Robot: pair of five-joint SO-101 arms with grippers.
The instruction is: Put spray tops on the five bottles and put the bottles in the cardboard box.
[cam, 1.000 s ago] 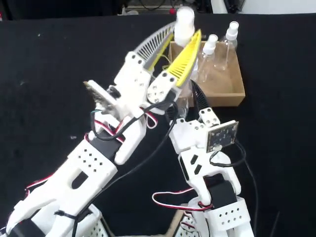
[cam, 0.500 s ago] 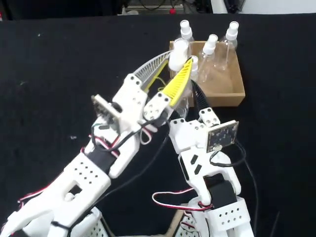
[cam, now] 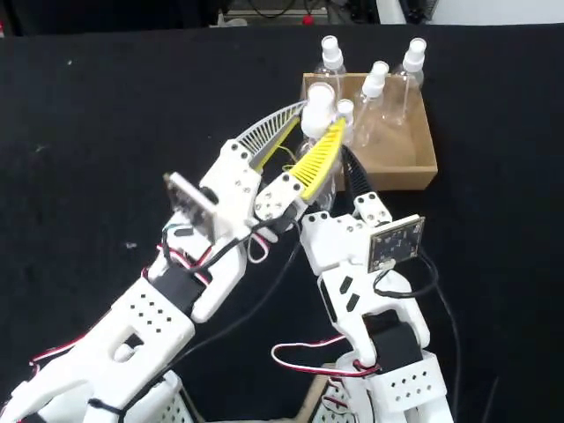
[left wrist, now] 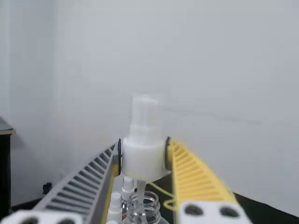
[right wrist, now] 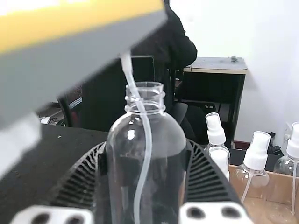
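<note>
My left gripper (cam: 310,132) (left wrist: 142,158) is shut on a white spray top (cam: 316,109) (left wrist: 142,154). Its thin dip tube (right wrist: 140,140) hangs down into the open neck of a clear bottle (right wrist: 145,168) (left wrist: 142,207). My right gripper (right wrist: 145,186) is shut on that bottle and holds it upright just in front of the cardboard box (cam: 414,163). The top sits a little above the bottle's mouth. Several capped bottles (cam: 374,101) stand in the box at the back of the black table.
The right arm's base (cam: 388,352) stands at the front middle, the left arm (cam: 150,308) slants in from the front left. Cables (cam: 300,352) loop between them. Black table (cam: 106,115) lies open to the left and far right.
My left gripper has come down with the spray top, bringing its tube into the bottle's neck. The right arm has held still with the bottle.
</note>
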